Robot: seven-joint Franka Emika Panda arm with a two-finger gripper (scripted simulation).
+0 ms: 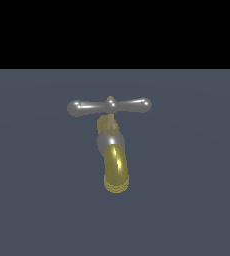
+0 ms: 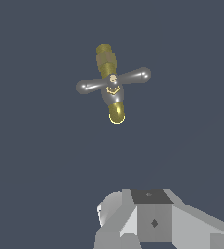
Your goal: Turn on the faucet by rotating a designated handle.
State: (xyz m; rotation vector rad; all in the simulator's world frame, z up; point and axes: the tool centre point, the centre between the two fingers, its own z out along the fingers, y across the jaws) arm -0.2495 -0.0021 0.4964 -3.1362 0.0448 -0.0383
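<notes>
A small faucet [image 1: 112,145] with a rounded silver-grey body and a curved, glossy brass-gold spout stands on a flat, matte slate-blue floor [image 1: 197,200], near the middle of the exterior view. Its handle [image 1: 109,106], a slim polished silver crossbar with tapering arms, knobbed ends and a silver hub, lies across from 9 to 3 o'clock. In the wrist view, the blocky grey gripper [image 2: 153,221] sits well apart from the faucet, touching nothing; I cannot tell whether its jaws are open.
</notes>
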